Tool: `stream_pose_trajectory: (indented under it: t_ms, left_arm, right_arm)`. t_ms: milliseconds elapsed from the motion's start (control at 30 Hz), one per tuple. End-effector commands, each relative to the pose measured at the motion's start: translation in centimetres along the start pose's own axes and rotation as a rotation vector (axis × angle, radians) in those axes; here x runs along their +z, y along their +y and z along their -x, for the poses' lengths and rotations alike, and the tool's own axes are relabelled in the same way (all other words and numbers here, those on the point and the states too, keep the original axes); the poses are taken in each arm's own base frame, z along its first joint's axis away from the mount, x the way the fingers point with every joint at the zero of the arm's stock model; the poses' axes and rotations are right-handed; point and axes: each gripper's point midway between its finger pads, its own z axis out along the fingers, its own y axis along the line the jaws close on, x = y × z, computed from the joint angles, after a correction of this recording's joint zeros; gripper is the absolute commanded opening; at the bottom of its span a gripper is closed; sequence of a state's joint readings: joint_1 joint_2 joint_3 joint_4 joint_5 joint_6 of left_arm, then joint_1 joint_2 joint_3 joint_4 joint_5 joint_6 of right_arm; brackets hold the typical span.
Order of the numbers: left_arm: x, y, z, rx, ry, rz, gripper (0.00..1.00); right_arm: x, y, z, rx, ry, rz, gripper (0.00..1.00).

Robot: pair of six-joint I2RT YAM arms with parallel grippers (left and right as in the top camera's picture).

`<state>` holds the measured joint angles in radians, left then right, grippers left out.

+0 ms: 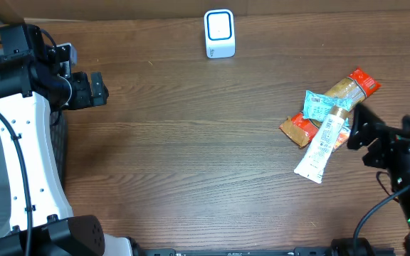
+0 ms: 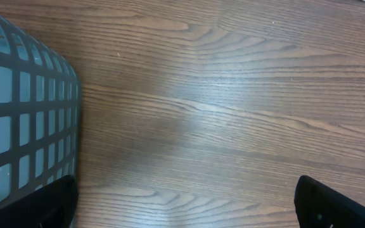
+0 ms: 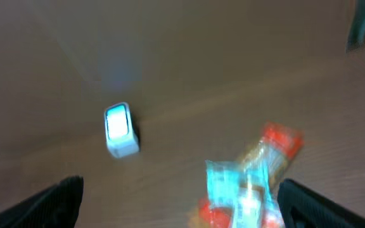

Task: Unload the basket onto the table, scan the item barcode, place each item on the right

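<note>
Status: task at its start, by my reading; nothing picked, nothing scanned yet.

Items lie in a loose pile at right side of table (image 1: 191, 156): white tube (image 1: 322, 148) on top, slanting; teal packet (image 1: 324, 107) under its upper end; orange-brown pouch (image 1: 352, 85) behind, reaching toward far right; second orange pouch (image 1: 297, 130) poking out at pile's left; all overlapping; no barcode legible in any view.

The scanner (image 1: 219, 33) stands upright at far edge, centre, window lit, well apart from pile; nothing in front of it.

R gripper (image 1: 354, 129) just beside pile's right edge; jaws wide, empty; whether the tips touch the tube, cannot tell; R wrist view blurred, shows pile ahead between the fingers, scanner beyond to the left.

L gripper (image 1: 100, 89) at far left; jaws wide, empty, over bare wood; grey mesh basket (image 2: 24, 114) beside it.

Left to do, judged: single out one item (tube likeliest, being on top); grip; lift; find barcode face; present to scanner window. Drop-off in basket prob. follows, but task line doesn't say.
</note>
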<state>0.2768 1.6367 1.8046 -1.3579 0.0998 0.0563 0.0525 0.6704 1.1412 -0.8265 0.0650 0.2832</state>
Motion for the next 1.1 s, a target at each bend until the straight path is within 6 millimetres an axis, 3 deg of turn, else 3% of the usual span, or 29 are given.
stream_pose_trajectory:
  t_ms: [0, 200, 500, 733, 1067]
  left_arm:
    - [-0.4, -0.1, 0.3, 0.019, -0.016, -0.001, 1.0]
    - [-0.4, -0.1, 0.3, 0.019, -0.016, -0.001, 1.0]
    - [-0.4, -0.1, 0.3, 0.019, -0.016, -0.001, 1.0]
    - [-0.4, -0.1, 0.3, 0.019, -0.016, -0.001, 1.0]
    - [-0.4, -0.1, 0.3, 0.019, -0.016, -0.001, 1.0]
  right_arm:
    - [0.8, -1.8, -1.1, -0.002, -0.106, -0.05, 1.0]
    - [1.2, -2.9, -2.8, 0.024, -0.333, 0.006, 1.0]
    - [2.8, -4.9, -8.5, 0.041, -0.471, 0.058, 1.0]
    - [4.1, -6.1, -12.0, 0.051, -0.49, 0.068, 1.0]
    - [6.0, -7.4, -15.8, 0.038, -0.356, 0.019, 1.0]
